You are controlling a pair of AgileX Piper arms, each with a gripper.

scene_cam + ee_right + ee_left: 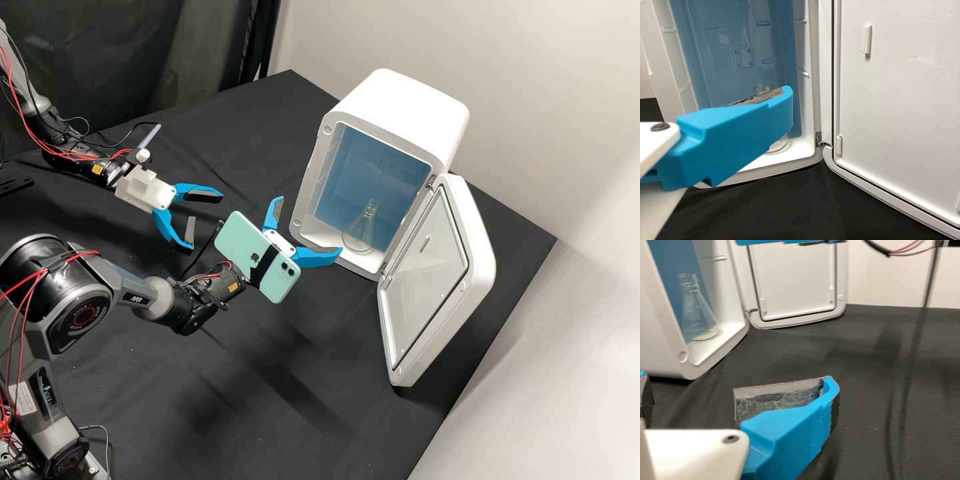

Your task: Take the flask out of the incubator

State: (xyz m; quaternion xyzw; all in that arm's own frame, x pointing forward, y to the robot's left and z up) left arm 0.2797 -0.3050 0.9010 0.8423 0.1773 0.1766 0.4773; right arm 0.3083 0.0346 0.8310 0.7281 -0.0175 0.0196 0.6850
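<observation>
A clear glass flask [361,230] stands upright on the floor of the white incubator [400,107], whose inside is blue and whose door [437,280] hangs wide open to the right. My right gripper [310,225], with a mint-green phone strapped on its wrist, is open just in front of the incubator's mouth, short of the flask. In the right wrist view one blue finger [740,130] covers most of the flask [776,145]. My left gripper [203,217] is open and holds nothing, farther left over the bench. From its wrist view the flask [695,310] shows inside the incubator [670,357].
The black bench [300,387] ends close behind the door on the right side. Red and black cables [60,143] run along the left arm at the back left. A light wall [533,80] stands behind the incubator.
</observation>
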